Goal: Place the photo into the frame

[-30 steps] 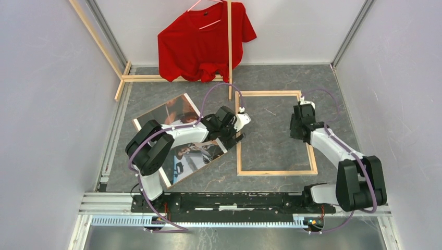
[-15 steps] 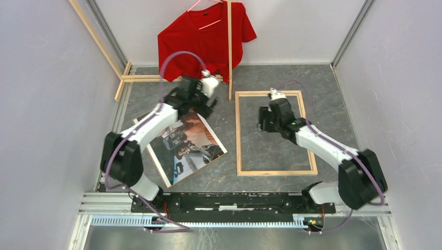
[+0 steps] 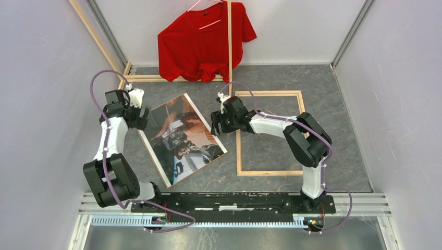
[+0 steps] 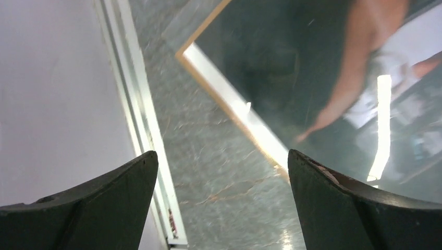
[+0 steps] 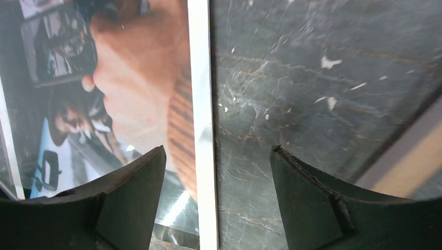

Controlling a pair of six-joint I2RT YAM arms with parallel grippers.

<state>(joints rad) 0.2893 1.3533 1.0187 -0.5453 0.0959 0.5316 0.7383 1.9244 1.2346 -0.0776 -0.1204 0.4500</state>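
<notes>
From overhead we see the left end effector (image 3: 142,116) at the far left edge of the photo (image 3: 182,138), near its upper left corner. Only the left wrist camera settles how it stands: the left end effector (image 4: 220,156) has its two dark fingers (image 4: 120,192) spread wide with nothing between them, above bare grey desk (image 4: 208,130), with the white-bordered corner of the photo (image 4: 323,78) just beyond and the pale wall (image 4: 52,78) at the left. The photo lies print side up and flat on the desk (image 3: 312,78), turned at a slant, wholly left of the frame (image 3: 238,146) and outside it. Behind it, seen only from above, a red T-shirt (image 3: 203,41) hangs on a pale wooden rack (image 3: 229,47). The right end effector (image 3: 215,125) reaches across to the photo's right edge. The overhead view shows its fingers, and the right wrist view shows the right end effector (image 5: 216,151) parted and gripping nothing, straddling the white border of the photo (image 5: 104,78); we cannot tell whether it touches the paper. Farthest right, the frame lies flat, pale wood face up, enclosing bare desk; one rail of the frame (image 5: 412,151) crosses the right wrist view's lower right corner.
</notes>
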